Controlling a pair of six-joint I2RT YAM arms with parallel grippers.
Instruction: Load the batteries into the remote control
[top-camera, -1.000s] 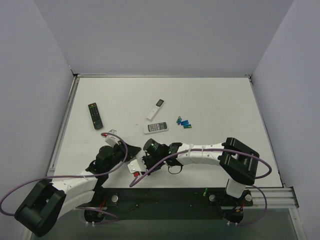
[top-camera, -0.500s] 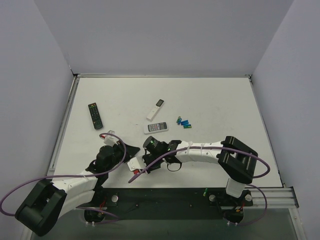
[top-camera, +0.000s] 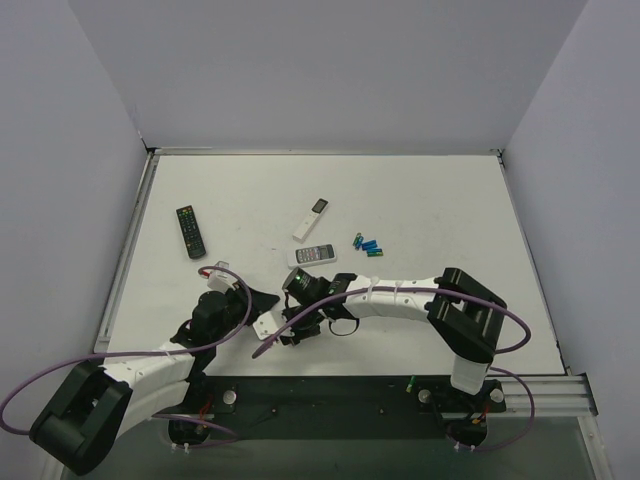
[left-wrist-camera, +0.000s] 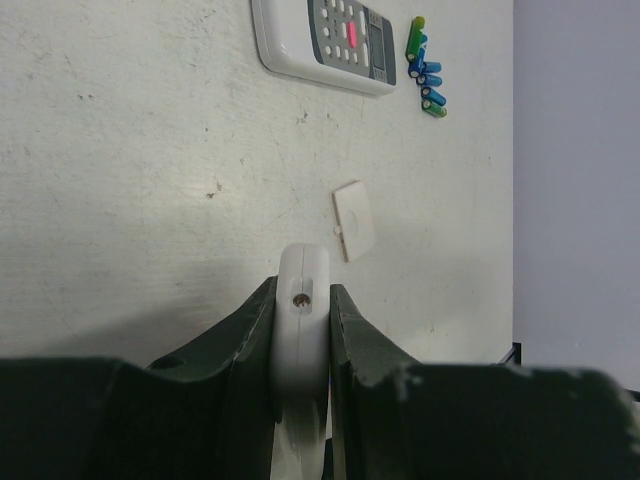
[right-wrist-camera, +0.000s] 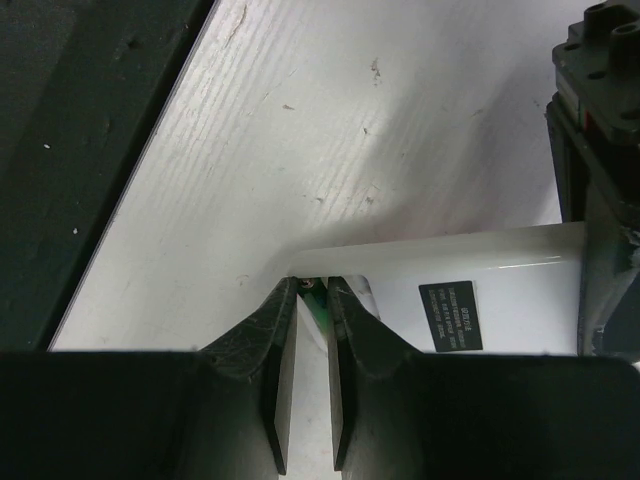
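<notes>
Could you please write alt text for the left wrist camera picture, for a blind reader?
The left gripper is shut on the edge of the white remote control over a white table. Beyond lie a small white cover, another white remote and green and blue batteries.

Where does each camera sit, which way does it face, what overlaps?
Top external: above, behind the arms, looking down on the table; both arms show.
Left wrist: looks across the table toward the batteries; left gripper clamps the remote control.
Right wrist: looks down at the remote control's white back; right gripper shows.
Shared: both wrist views show that remote.
</notes>
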